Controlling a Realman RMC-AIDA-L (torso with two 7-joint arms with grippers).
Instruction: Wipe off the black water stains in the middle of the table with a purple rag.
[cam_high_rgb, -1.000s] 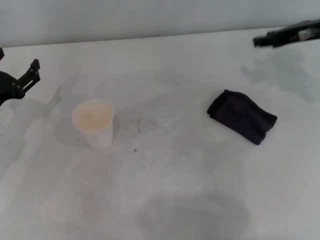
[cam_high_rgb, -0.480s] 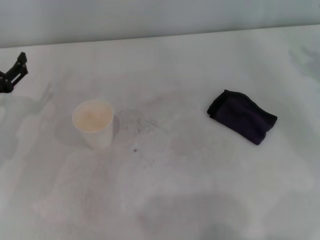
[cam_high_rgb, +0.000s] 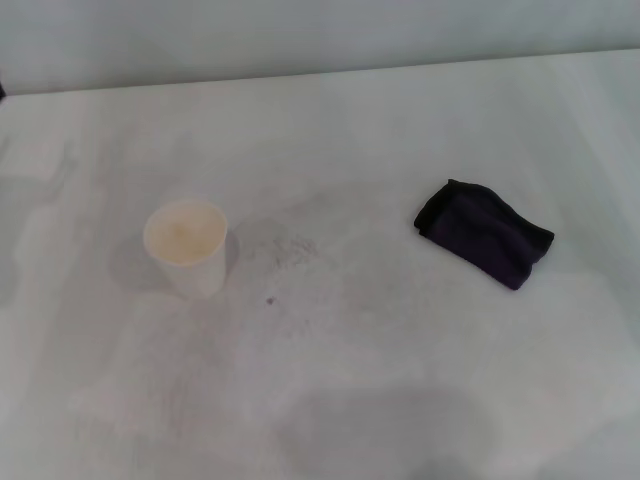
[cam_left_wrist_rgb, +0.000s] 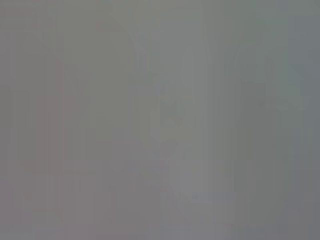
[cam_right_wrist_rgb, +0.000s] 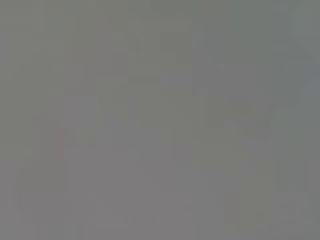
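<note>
Bench with cup, stain and rag, no gripper in sight

Bench (cam_high_rgb: 420, 120), a broad white smooth tabletop with faint grey smudges, fills the head view. Neither the left gripper nor the right gripper shows in it, so places cannot be tied to them and their open or closed state cannot be told; both wrist views give only a flat grey blur.

Going left to right: a white paper cup (cam_high_rgb: 186, 247) stands upright on the left half of the bench, its mouth open to the camera. Just beside it, towards the middle, lie the black water stains (cam_high_rgb: 270, 300), one small dark blotch with a scatter of fine dark specks spread above it and to its right. Well apart from these, on the right half, rests the dark purple folded cloth rag (cam_high_rgb: 484, 232), lying flat and angled, touching nothing but the bench.
</note>
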